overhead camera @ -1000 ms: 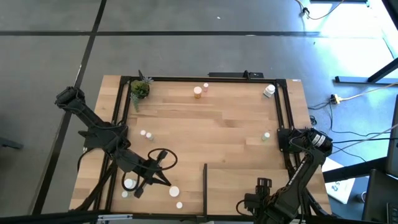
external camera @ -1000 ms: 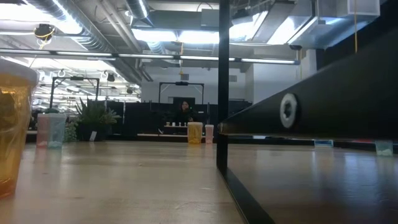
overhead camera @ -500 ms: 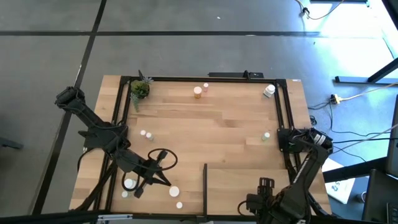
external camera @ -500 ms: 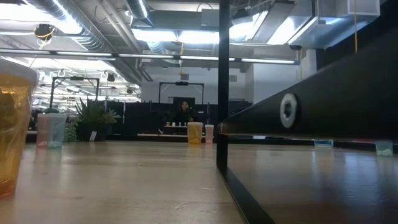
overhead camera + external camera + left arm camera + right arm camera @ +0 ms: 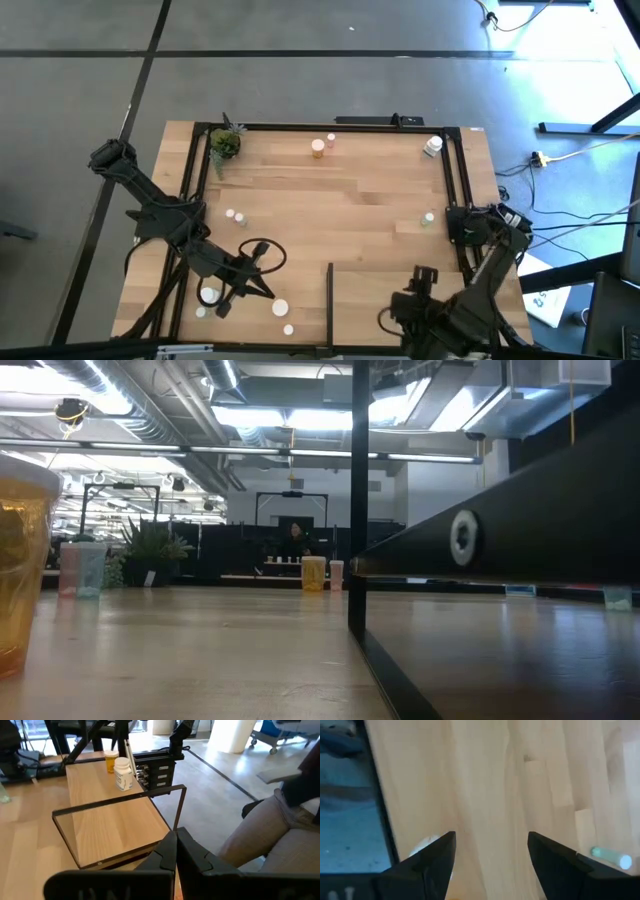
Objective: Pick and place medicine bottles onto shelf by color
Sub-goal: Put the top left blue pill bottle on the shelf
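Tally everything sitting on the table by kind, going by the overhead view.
Bottles: 10
Potted plant: 1
Total: 11

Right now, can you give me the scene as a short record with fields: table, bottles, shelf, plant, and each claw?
table: wooden top in a black frame
bottles: orange one near far edge; white one at far right corner; pale green one by right edge; several white-capped ones at near left
shelf: light-wood panel, near right, a white bottle and an orange one on it
plant: far left corner
left claw: shut, near left, among bottles
right claw: open, empty, over the wood
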